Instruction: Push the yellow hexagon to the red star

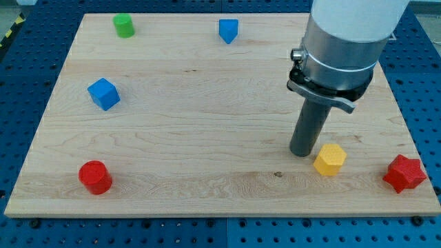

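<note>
The yellow hexagon (330, 159) lies on the wooden board near the view's bottom right. The red star (404, 173) lies to its right and slightly lower, close to the board's right edge, about a hundred pixels away. My tip (302, 153) rests on the board just left of the yellow hexagon, close to its left side; I cannot tell whether they touch. The arm's grey and white body rises above the rod toward the view's top right.
A red cylinder (95, 177) sits at the bottom left. A blue cube (104, 94) is at the left. A green cylinder (124, 25) is at the top left. A small blue block (228, 30) is at the top middle. The board's right edge (413, 145) is near the star.
</note>
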